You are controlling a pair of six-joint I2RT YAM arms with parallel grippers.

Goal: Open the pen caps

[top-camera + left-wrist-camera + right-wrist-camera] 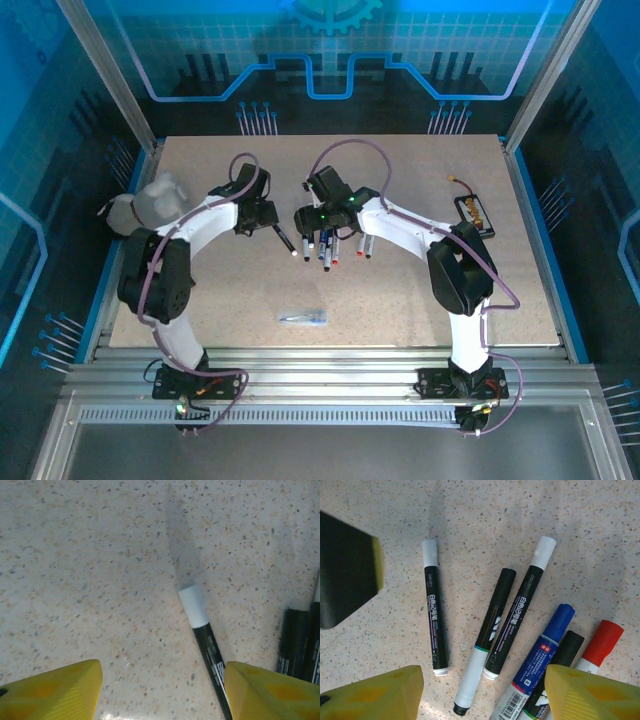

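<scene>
The pen caps [562, 617] all looked seated, with white, black, blue and red ends showing in the bunch of pens [520, 610] fanned on the table [420, 300]. Just to the left of that bunch, and apart from it, lay a lone pen [212, 655]. It had a black barrel and a white cap [194, 606].

From where I stood, the left gripper [162, 695] hung low over this lone pen. Its jaws were spread wide and gripped nothing. The pen's long axis ran away from the gripper at a slight slant, so the jaws would close across the barrel. The barrel was not centred, though. It passed close by the finger [270, 690] on the side of the bunch, and the white cap pointed away from the wrist.

The right gripper [482, 695] hovered over the bunch, equally wide open and empty. The lone pen lay off to its left, close to the dark finger of the left gripper.

The left arm was plainly nearer the lone pen and the right arm nearer the bunch. I judged that the left gripper needed a small sideways shift toward the bunch to straddle the barrel. That would leave the cap end free for the right gripper to pull.
</scene>
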